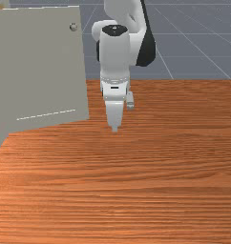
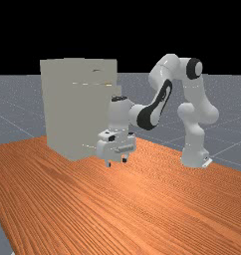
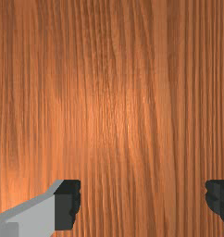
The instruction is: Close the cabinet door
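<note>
The cabinet stands to the left of the gripper in both the front view and the far view, upright on the table. Its door, the task's thing, is a pale grey panel left of the gripper in the front view, its lower edge slanting up toward the gripper's side; how far open it is I cannot tell. A small round knob sits on the door, up and left of the gripper, near the panel's top corner on that side. Wood shows between door and gripper there, so they look apart. Next comes the gripper itself, pointing down over the table, released, its two fingers spread wide; the wrist view shows wood grain between their dark pads. The arm leads up from the gripper and off to the far view's right, arching over at the elbow. Farthest right of the gripper in the far view, the arm's base stands at the table.
</note>
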You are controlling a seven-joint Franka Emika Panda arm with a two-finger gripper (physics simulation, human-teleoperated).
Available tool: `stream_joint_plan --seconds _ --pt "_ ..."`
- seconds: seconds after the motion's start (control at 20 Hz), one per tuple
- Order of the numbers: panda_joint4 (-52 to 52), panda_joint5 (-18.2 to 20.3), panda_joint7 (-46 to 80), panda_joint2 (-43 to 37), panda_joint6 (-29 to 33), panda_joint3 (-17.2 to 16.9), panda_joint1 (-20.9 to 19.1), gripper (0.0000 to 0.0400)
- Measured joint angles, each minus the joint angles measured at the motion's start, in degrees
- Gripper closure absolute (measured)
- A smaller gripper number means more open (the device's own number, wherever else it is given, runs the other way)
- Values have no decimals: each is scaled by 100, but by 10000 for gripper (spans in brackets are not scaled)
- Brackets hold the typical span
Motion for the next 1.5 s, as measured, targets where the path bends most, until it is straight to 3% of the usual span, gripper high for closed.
stream_joint_plan --seconds 0.15,0.2,0.25,0.3,0.4,0.55,0.65,0.9,1.1,1.3,1.5 --pt "-79 -154 295 -13 -192 -182 12 0" --pt "-364 -166 1195 -413 -660 -369 70 155" --pt "-390 -132 2117 -772 -1089 -548 76 250" --pt "-361 -71 3090 -976 -1394 -679 110 308" --pt "-300 113 5064 -1091 -1789 -855 273 366" --pt "-209 491 7615 -1068 -2100 -1083 501 392" --pt "-188 621 8243 -1064 -2182 -1172 586 397" --pt "-259 678 8518 -1120 -2242 -1351 742 400" --pt "-300 620 8308 -1113 -2217 -1785 1133 400" --pt "-299 707 8000 -1038 -2173 -2601 1876 400" --pt "-289 932 7529 -849 -2163 -3879 3009 400"
